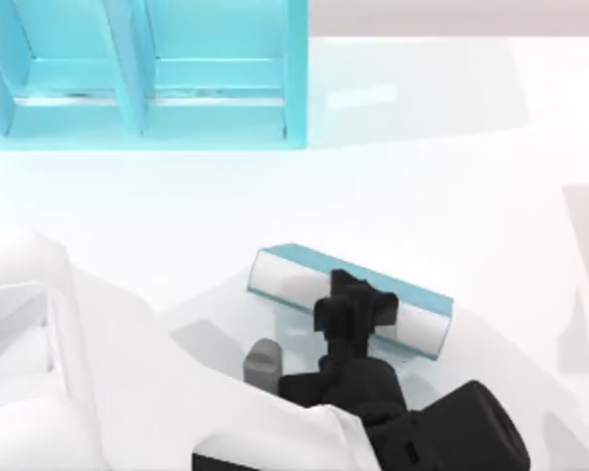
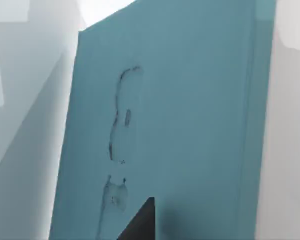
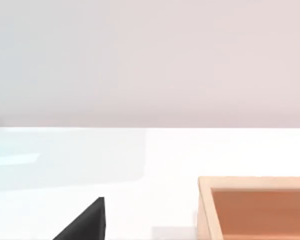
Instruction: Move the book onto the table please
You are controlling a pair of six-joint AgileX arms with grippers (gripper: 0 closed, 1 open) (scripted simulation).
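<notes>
The book [image 1: 304, 280] sits on its edge on the table [image 1: 452, 196], between four and five o'clock from the turquoise shelf [image 1: 147, 78]. The left claw [image 1: 351, 312] grips it from above. The right claw [image 3: 85, 222] is near a wooden box [image 3: 255, 205]; I cannot tell whether it is open.

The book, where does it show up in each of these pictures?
Top view: the book lies low and centre on the white table, the left arm's claw at its near long side.
Left wrist view: its teal cover spans most of the picture, a dark fingertip at the lower edge.
Right wrist view: the book is not in it.
Shared landmark: the white table.
</notes>
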